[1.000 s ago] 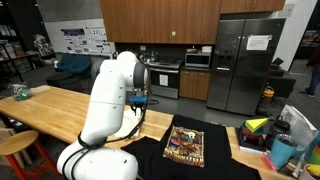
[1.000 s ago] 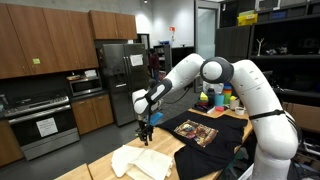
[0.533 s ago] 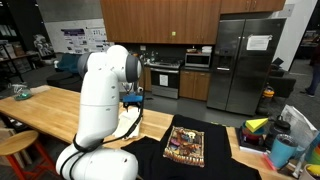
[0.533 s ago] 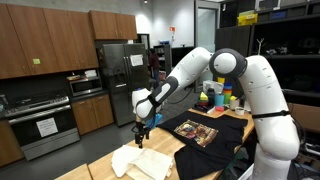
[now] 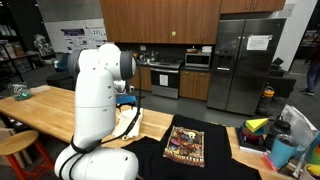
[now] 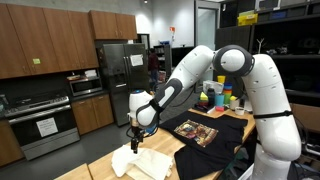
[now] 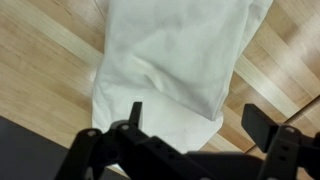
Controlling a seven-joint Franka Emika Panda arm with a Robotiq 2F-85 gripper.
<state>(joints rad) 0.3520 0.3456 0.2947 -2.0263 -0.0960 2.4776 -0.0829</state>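
A white cloth (image 7: 175, 60) lies crumpled on the wooden table (image 7: 40, 80); an exterior view shows the same cloth (image 6: 142, 163) near the table's end. My gripper (image 7: 197, 115) hangs just above its lower edge, open, with nothing between the black fingers (image 7: 258, 122). In an exterior view the gripper (image 6: 134, 144) points down over the cloth. In the other exterior view most of the gripper (image 5: 126, 99) shows beside the white arm. A black T-shirt with a colourful print (image 5: 185, 145) lies flat further along the table, also in an exterior view (image 6: 200, 130).
Coloured cups and containers (image 5: 272, 135) stand at the table's far end, also seen as stacked cups (image 6: 222, 98). A wooden stool (image 5: 15, 145) stands beside the table (image 5: 50, 110). Kitchen cabinets, an oven and a steel fridge (image 5: 245, 60) are behind.
The gripper has opened wide. The arm has swung away from the black T-shirt toward the white cloth and risen a little.
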